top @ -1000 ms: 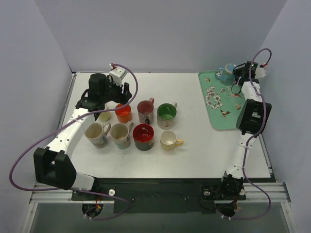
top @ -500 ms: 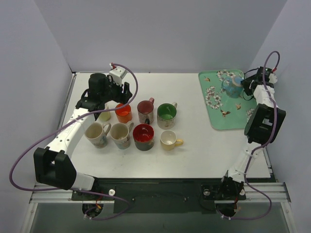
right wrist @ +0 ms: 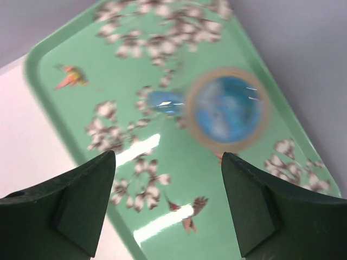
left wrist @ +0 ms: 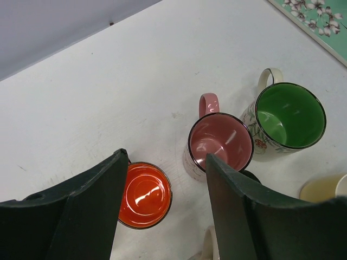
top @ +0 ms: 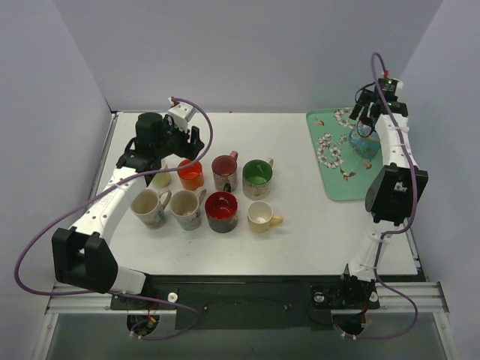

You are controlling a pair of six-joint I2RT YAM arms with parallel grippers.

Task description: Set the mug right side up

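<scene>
The blue mug (right wrist: 227, 111) stands on the green flowered tray (right wrist: 65, 108), apparently mouth up, its tan rim ringing a blue inside and its handle pointing left; the view is blurred. My right gripper (right wrist: 167, 157) hangs open above it, holding nothing. In the top view the mug (top: 365, 144) sits at the tray's far right, just below the right gripper (top: 365, 112). My left gripper (left wrist: 165, 157) is open and empty above an orange mug (left wrist: 143, 195) and a pink mug (left wrist: 219, 143).
A cluster of upright mugs fills the table's left middle: orange (top: 190, 174), pink (top: 224, 171), green (top: 256, 177), red (top: 221, 210), yellow (top: 260, 216) and two white ones (top: 150, 206). The tray (top: 337, 180) lies along the right edge.
The right gripper has opened and let go of the blue mug, which now rests on the tray. The right wrist has lifted and swung over it. The left arm has not moved.
</scene>
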